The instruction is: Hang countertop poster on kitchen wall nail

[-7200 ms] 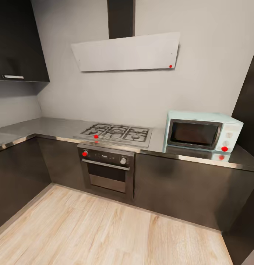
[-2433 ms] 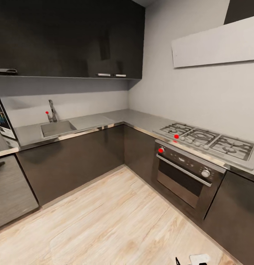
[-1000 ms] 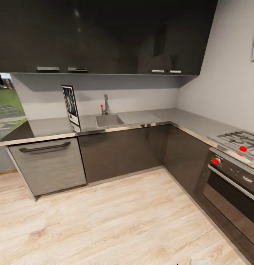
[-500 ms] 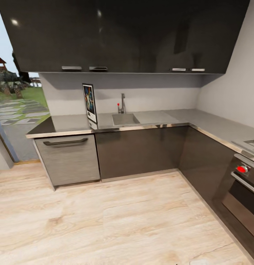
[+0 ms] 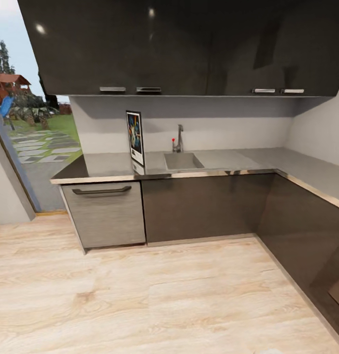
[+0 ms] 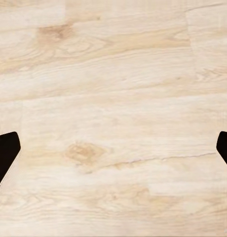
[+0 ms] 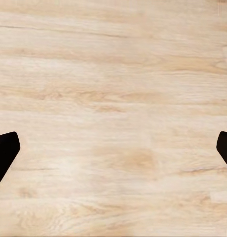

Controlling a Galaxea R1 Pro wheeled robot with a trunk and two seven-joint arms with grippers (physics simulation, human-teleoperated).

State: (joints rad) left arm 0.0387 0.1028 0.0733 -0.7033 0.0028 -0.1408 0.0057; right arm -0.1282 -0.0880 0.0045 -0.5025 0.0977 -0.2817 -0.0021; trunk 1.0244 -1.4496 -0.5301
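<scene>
Poster [image 5: 135,137] stands upright on kitchen countertop [image 5: 213,160] beside sink [image 5: 183,160], at an angle. Left gripper [image 6: 113,148] and right gripper [image 7: 113,148] fingers wide, empty, facing floor [image 5: 155,300] (likely parked for driving).

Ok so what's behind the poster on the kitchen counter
The poster stands upright on the kitchen countertop, at an angle to the camera. Behind it is pale bare wall. It does not touch that wall.
</scene>
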